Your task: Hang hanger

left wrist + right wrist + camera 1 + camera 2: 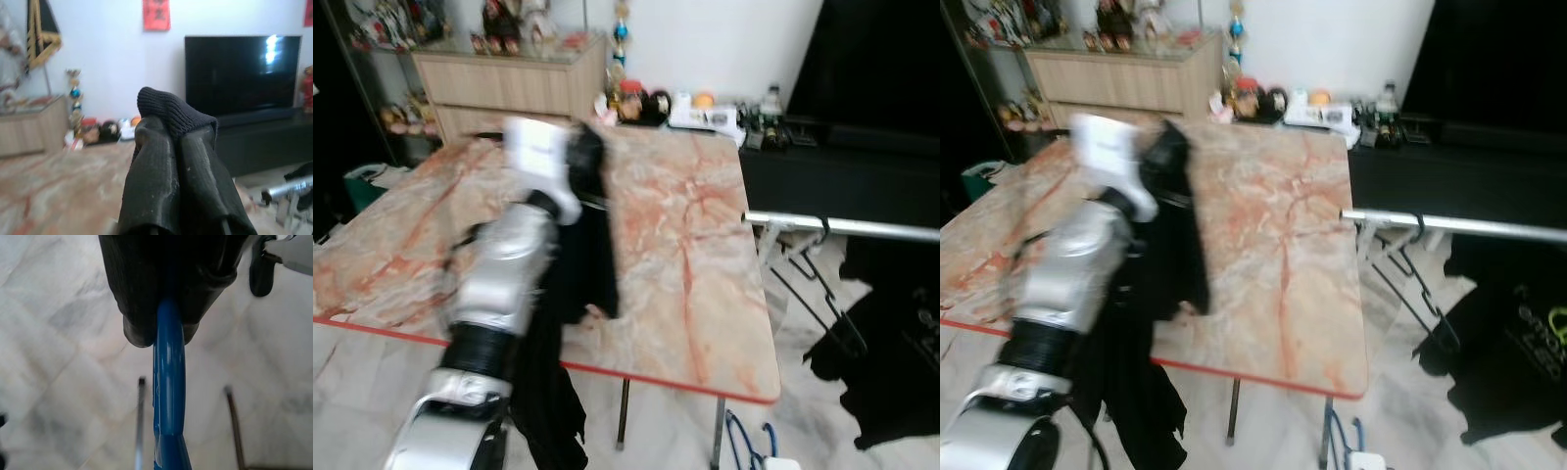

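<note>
A: What is the left gripper (178, 132) doing?

B: It is clenching a fold of black garment (570, 294), with ribbed knit bunched over its fingertips. The left arm (499, 284) is reaching up over the marble table (695, 255), and the cloth is draping from the gripper across the table's near edge and hanging down below it.

A: And the right gripper (168, 318)?

B: It is grasping a blue hanger (168, 396); the plastic bar is running out from between its closed black fingers. That gripper is hanging low, off the table's near right corner, over the pale tiled floor (58, 382). The blue loops of the hanger are showing just under that corner in the head view.

A: Where is the rail?

B: A silver rail (842, 227) is sticking out to the right of the table, level with its top. A dark garment (1508, 362) is hanging from it, well right of the table.

A: Anything behind the table?

B: A wooden cabinet (509, 88) is standing beyond its far left edge, and small bottles and jars are crowding the far right corner.
</note>
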Robot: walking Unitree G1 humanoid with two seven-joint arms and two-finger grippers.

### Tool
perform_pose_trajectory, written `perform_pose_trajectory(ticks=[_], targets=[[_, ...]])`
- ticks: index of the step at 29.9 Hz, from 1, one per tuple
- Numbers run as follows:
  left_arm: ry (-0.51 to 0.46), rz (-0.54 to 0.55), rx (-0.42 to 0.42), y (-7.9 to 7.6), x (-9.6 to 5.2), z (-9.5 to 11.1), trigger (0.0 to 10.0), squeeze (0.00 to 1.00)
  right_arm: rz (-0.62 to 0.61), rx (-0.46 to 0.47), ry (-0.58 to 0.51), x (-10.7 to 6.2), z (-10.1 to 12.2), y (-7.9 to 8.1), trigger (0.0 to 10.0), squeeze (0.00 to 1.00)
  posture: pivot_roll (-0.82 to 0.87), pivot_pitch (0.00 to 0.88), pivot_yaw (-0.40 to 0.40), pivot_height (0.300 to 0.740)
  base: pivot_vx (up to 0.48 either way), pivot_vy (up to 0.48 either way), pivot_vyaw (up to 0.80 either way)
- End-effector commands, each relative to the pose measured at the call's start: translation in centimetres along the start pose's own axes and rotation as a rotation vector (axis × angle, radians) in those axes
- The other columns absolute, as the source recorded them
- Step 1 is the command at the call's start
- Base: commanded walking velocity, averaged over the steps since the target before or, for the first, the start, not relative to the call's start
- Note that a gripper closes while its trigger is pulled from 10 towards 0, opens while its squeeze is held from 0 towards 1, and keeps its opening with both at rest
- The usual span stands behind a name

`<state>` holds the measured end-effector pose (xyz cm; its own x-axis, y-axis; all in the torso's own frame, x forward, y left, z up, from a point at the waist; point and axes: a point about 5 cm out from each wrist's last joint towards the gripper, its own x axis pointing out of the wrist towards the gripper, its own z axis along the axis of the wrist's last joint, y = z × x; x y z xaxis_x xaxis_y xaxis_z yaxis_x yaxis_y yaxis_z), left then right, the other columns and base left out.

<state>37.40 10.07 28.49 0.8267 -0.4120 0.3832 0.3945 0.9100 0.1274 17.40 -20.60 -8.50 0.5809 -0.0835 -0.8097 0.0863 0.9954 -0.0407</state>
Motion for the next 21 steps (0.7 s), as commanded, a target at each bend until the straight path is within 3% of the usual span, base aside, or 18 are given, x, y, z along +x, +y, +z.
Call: perform_pose_trajectory(ticks=[1, 8, 21], targets=[[-0.066, -0.005, 0.067, 1.0, 1.0, 2.1, 10.0, 0.0, 0.014, 0.013, -0.016, 0.1, 0.5, 0.7, 10.0, 0.0, 0.19, 0.0, -0.02, 0.74, 0.364, 0.0, 0.0], [-0.07, 0.021, 0.093, 1.8, 2.3, 2.7, 10.0, 0.0, 0.017, 0.008, -0.016, 0.2, 0.5, 0.7, 10.0, 0.0, 0.19, 0.0, -0.019, 0.74, 0.37, 0.0, 0.0], [-0.05, 0.054, 0.096, 2.6, 2.2, 1.7, 10.0, 0.0, 0.019, -0.002, -0.012, 0.1, 0.5, 0.7, 10.0, 0.0, 0.19, 0.0, -0.021, 0.74, 0.386, 0.0, 0.0]])
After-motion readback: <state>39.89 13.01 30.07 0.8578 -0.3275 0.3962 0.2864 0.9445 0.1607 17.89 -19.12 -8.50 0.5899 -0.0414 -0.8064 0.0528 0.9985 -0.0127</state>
